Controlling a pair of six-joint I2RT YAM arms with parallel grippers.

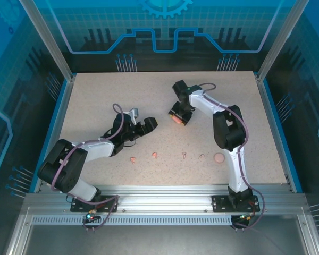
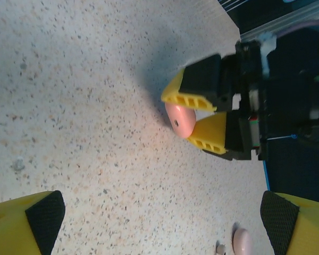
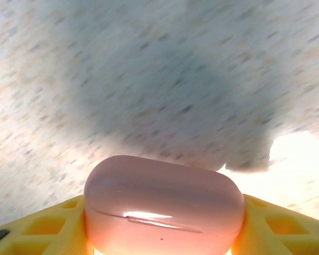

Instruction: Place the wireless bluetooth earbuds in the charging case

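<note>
The charging case (image 1: pixel 177 119) is a glossy salmon-pink rounded box, its lid closed, held low over the middle of the table. My right gripper (image 1: pixel 178 116) is shut on the case (image 3: pixel 162 202), with a yellow finger (image 3: pixel 48 223) pressing each end. The left wrist view shows the case (image 2: pixel 181 118) between those yellow fingers. The two earbuds, tiny salmon-pink lumps (image 1: pixel 133 159) (image 1: pixel 154 154), lie on the table near its front edge. My left gripper (image 1: pixel 147 130) hangs open and holds nothing, left of the case and behind the earbuds; its fingertips (image 2: pixel 42 218) stand wide apart.
Two tiny pale bits (image 1: pixel 184 155) (image 1: pixel 201 156) and a round pink piece (image 1: pixel 218 158) lie in a row right of the earbuds. The speckled tabletop (image 1: pixel 95 106) is bordered by blue rails and glass walls.
</note>
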